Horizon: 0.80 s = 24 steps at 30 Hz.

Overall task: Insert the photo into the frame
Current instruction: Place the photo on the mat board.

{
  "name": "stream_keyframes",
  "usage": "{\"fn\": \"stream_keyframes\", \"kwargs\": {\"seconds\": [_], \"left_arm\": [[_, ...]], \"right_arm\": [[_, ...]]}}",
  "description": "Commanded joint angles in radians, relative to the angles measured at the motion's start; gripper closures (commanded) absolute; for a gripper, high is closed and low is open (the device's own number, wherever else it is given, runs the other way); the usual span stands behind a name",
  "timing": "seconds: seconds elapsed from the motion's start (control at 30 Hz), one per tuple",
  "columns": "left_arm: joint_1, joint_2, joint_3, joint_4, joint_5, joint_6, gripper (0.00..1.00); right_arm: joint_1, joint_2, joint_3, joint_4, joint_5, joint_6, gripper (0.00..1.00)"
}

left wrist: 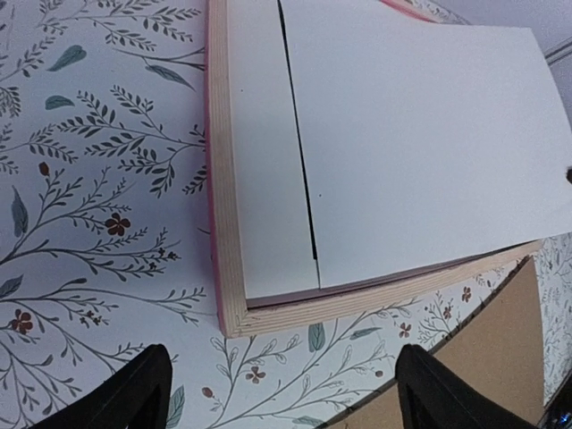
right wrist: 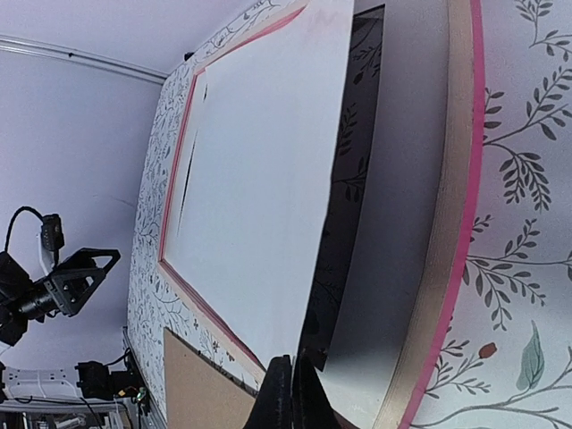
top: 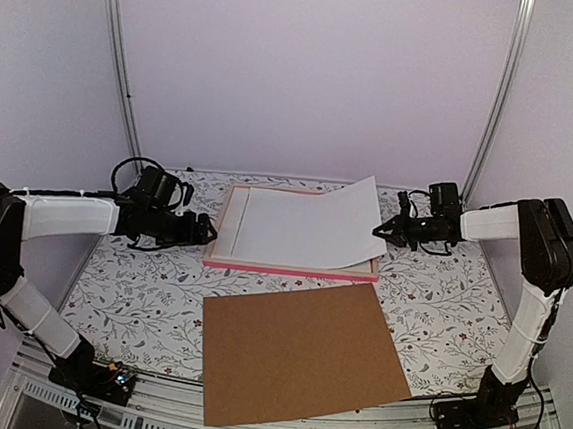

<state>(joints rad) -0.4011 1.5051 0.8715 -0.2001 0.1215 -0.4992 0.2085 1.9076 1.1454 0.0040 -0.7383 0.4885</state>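
The pink frame (top: 292, 269) lies face down at the back middle, its pale wood back up, with a white mat (left wrist: 264, 179) inside. The photo (top: 306, 221) lies on it white back up, its right edge lifted and skewed past the frame's far right corner. My right gripper (top: 380, 231) is shut on that right edge; in the right wrist view the gripper (right wrist: 292, 393) pinches the photo (right wrist: 259, 179) above the frame (right wrist: 447, 223). My left gripper (top: 208, 233) is open and empty just left of the frame; in the left wrist view the gripper (left wrist: 281, 393) hovers near the frame's corner (left wrist: 231, 268).
A plain brown backing board (top: 300, 351) lies flat in front of the frame, toward the near edge; it also shows in the left wrist view (left wrist: 500, 349). The table has a floral cloth (top: 130, 281). White walls and metal rails stand behind.
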Motion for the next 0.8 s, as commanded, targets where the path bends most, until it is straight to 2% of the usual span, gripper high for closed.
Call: {"fn": "stream_keyframes", "kwargs": {"seconds": [0.0, 0.43, 0.6, 0.77], "left_arm": [[0.018, -0.008, 0.026, 0.002, -0.014, 0.008, 0.11], [0.024, 0.049, 0.014, 0.049, -0.005, -0.006, 0.09], [0.025, 0.059, 0.011, 0.059, -0.012, -0.002, 0.09], [0.025, 0.082, 0.013, 0.086, -0.01, -0.014, 0.09]], "right_arm": [[0.014, 0.045, 0.027, 0.08, -0.013, 0.022, 1.0], [0.05, 0.095, 0.068, 0.083, -0.033, 0.077, 1.0], [0.05, 0.043, 0.09, 0.023, -0.017, 0.075, 1.0], [0.05, -0.02, 0.145, -0.002, -0.069, 0.107, 1.0]]}}
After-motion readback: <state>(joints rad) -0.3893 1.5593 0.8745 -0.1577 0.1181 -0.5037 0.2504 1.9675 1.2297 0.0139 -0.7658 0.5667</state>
